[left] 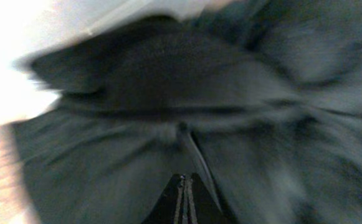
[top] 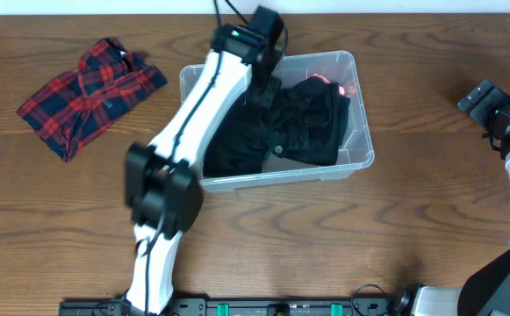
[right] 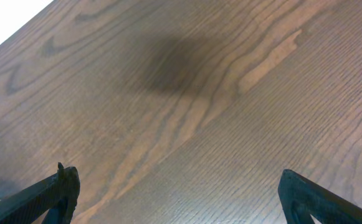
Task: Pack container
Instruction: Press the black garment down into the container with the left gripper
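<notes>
**Left arm reaches into the bin; right arm idles at the edge**

The brown wood-grain desk (top: 342, 237) fills the overhead view. Just above its centre sits the clear rectangular plastic container (top: 281, 181) with rounded corners, its long side running left to right and slightly tilted in the frame. Most of its floor is covered by a crumpled black fabric garment (top: 312, 123), which lies inside the walls and bunches toward the right half.

The white left arm (top: 193, 114) runs from the lower left of the frame up and over the container's left end, with its dark wrist above the upper left corner of the bin. At the upper left of the frame, well apart from the container, a red and navy plaid shirt (top: 88, 92) lies rumpled on the desk.

In the blurred left wrist view, the left gripper (left: 184, 199) has its fingers drawn close together, with only a thin slit between them, right over the black cloth. Whether any fabric is pinched cannot be told.

The right gripper (right: 181, 199) hangs over bare wood at the right edge of the overhead frame, fingers spread wide and holding nothing.
</notes>
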`<state>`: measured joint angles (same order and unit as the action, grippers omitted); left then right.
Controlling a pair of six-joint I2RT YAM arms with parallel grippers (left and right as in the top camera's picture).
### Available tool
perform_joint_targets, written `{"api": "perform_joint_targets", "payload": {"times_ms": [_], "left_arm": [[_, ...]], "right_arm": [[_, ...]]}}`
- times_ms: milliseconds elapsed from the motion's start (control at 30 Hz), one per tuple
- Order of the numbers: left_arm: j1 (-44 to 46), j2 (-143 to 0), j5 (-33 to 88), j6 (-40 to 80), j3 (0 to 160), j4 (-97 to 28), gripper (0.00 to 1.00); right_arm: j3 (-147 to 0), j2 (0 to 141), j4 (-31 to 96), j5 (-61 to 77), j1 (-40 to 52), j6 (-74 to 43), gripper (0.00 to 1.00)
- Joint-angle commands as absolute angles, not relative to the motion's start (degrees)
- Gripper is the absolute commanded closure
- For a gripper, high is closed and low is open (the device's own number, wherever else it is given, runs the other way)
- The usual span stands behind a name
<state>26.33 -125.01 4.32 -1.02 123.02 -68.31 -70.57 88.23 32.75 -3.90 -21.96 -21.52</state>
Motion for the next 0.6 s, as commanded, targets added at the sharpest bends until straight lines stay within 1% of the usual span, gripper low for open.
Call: {"api": "perform_joint_targets", "payload": {"times_ms": [0, 133, 300, 567], "left_arm": [[26.61, -116.03, 5.54, 2.13, 123.33, -69.71, 0.94], [27.57, -113.08, 6.59, 2.50, 123.33, -71.40, 0.94], [29.50, -114.28, 7.09, 3.14, 122.43, -74.15, 0.94], [31.92, -117.78, 7.14, 5.13, 116.44, -69.52, 0.94]], "right_arm": [[-71.50, 88.53, 32.82, -4.49, -22.11, -22.26, 0.01], [-71.50, 88.53, 32.82, -4.49, -22.11, -22.26, 0.01], [-71.50, 88.53, 32.82, -4.49, -22.11, -22.26, 0.01], [-71.50, 88.53, 32.82, -4.49, -22.11, -22.26, 0.01]]}}
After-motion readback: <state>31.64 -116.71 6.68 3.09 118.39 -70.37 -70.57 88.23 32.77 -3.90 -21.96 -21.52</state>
